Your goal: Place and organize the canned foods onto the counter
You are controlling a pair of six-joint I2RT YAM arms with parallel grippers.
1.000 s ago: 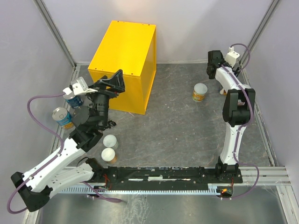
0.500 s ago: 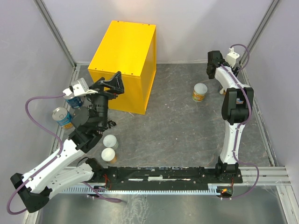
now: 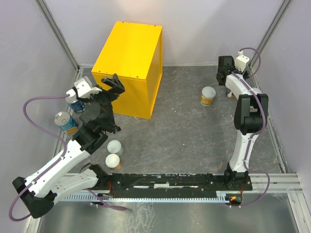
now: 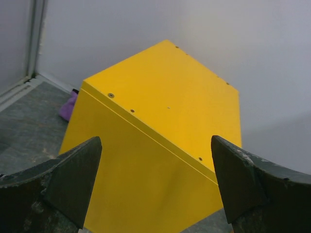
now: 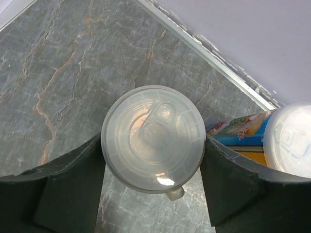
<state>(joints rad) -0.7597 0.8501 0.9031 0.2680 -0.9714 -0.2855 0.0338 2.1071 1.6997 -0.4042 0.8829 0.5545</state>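
The grey, stone-patterned desk point(image 3: 184, 131) carries the yellow counter point(image 3: 130, 58), which fills the view just ahead of the left pincer point(image 4: 155, 145). That pincer is raised and aimed at the counter's top edge, spread wide, with nothing between its fingers point(image 4: 73, 179).

In the far corner, the right pincer point(image 5: 153, 141) slants down, also spread wide. A can with a translucent lid point(image 5: 153, 133) stands upright between its fingers. The pads touch the can's sides. Just to that pincer's right stands a taller tube with a colourful label and a pale lid point(image 5: 291, 141).

A short orange-labelled tub point(image 3: 208, 95) sits on the desk, near the right pincer on its left side. Two blue-labelled, silver-topped tins point(image 3: 64, 121) stand to the left of the left pincer and nearer the arm bases. Two pale-lidded tubs point(image 3: 114, 154) lie closer still to the bases, beside the left arm. None of the cans is on the counter.
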